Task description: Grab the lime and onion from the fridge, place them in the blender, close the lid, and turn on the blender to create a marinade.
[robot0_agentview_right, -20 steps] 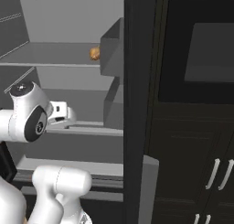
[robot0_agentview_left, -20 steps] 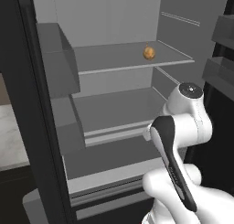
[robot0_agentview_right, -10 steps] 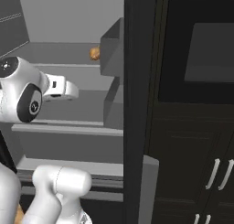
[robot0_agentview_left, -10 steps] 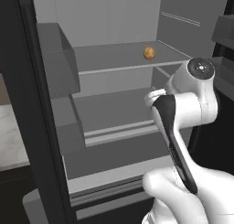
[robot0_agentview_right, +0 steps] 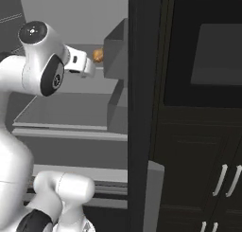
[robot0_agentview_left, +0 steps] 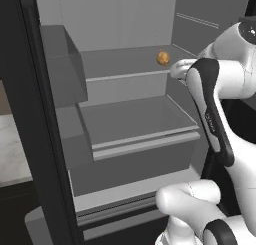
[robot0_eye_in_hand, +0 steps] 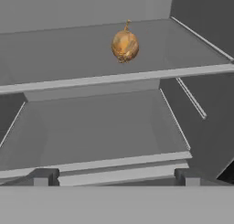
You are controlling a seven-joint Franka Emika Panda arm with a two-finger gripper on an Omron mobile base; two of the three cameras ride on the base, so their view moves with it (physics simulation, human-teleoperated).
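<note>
Now reaching for the onion [robot0_eye_in_hand: 125,45] near the fridge [robot0_agentview_left: 30,114] shelf's [robot0_eye_in_hand: 68,54] front edge. Pincer [robot0_eye_in_hand: 114,176] spread wide, empty. Next: advance, straddle it, clamp.

The white arm is being held up high with the elbow bent, forearm reaching forward and roughly level. The gripper [robot0_eye_in_hand: 114,176] is being kept wide open, both dark fingertips [robot0_eye_in_hand: 45,176] spread far apart.

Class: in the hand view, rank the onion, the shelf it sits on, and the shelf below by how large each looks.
1. Lower shelf, though it is nearer the camera, so its true size is unsure.
2. Upper shelf.
3. Onion, by far the smallest.
</note>
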